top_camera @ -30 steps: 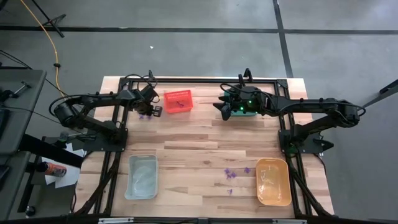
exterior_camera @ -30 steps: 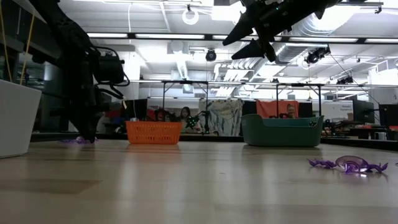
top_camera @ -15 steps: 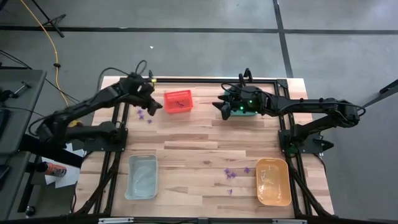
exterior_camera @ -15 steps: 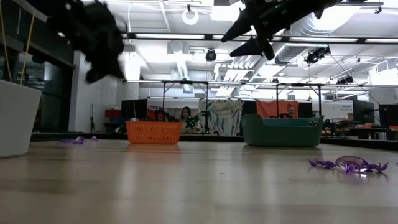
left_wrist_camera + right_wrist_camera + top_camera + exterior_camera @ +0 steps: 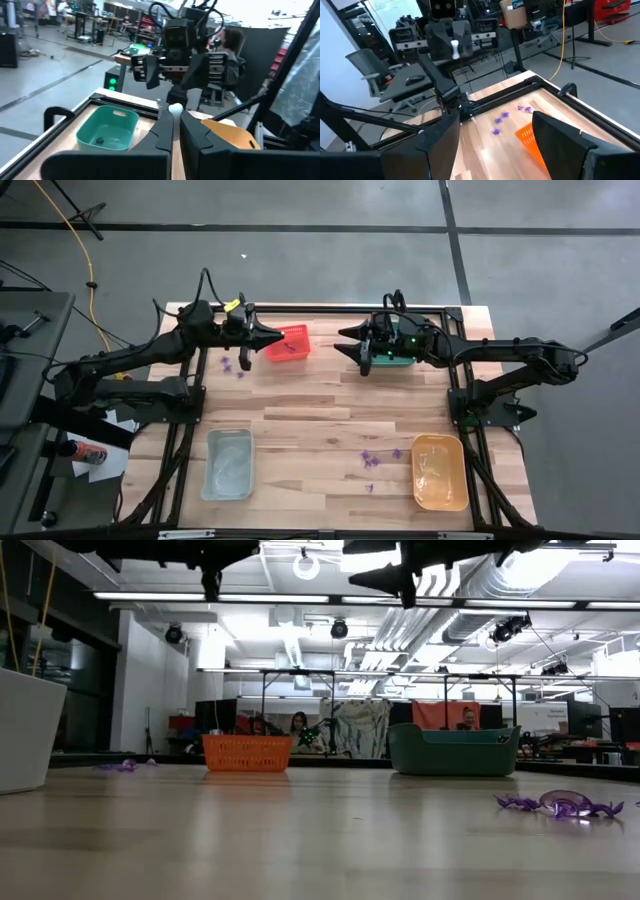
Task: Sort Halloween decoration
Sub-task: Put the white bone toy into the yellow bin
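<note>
1. Halloween decoration (image 5: 372, 461): purple trinkets, loose on table (image 5: 320, 410) beside orange bin (image 5: 440, 471), well apart from both grippers; more (image 5: 233, 367) just below left gripper (image 5: 272, 340).
2. Left gripper: raised over red basket (image 5: 290, 344), fingers pressed together, holding a small white thing.
3. Right gripper (image 5: 345, 350): spread wide, empty, beside green bin (image 5: 400, 361).

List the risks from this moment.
The left gripper is shut above the red bin's edge; whatever it releases might land outside the bin. The right gripper, jaws open, faces it across a short gap, so the arms could collide. Purple trinkets lie near the orange bin and could get knocked.
</note>
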Controlling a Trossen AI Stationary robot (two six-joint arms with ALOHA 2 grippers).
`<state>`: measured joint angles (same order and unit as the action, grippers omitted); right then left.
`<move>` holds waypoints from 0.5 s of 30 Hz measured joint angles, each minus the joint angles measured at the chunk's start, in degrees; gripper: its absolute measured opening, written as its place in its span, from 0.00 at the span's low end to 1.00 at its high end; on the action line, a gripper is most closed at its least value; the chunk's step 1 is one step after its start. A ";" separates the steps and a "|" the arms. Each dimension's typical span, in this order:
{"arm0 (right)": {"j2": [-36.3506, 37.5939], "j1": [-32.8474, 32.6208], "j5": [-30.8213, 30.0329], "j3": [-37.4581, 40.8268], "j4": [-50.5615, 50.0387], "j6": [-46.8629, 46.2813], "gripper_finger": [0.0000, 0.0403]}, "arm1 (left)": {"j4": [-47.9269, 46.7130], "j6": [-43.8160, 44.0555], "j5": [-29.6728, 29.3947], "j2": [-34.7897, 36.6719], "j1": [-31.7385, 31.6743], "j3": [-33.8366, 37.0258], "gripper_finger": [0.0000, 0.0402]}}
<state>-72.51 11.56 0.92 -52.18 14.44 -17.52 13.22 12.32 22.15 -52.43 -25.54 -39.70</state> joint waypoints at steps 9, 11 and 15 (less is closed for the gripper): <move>1.08 0.07 0.03 0.02 2.60 -2.12 0.61 | 0.56 -0.12 -3.25 -1.97 2.89 0.00 0.00; 2.73 0.56 0.18 0.00 5.31 -3.17 0.61 | 1.32 -1.52 -5.15 -4.62 4.57 -0.02 0.00; 7.22 1.84 -0.48 0.00 9.19 -3.10 0.61 | 7.43 -2.11 -7.69 -13.13 8.97 -1.07 0.00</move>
<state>-65.29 13.40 0.44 -52.18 23.63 -20.62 20.64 10.21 14.46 -65.56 -16.58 -40.78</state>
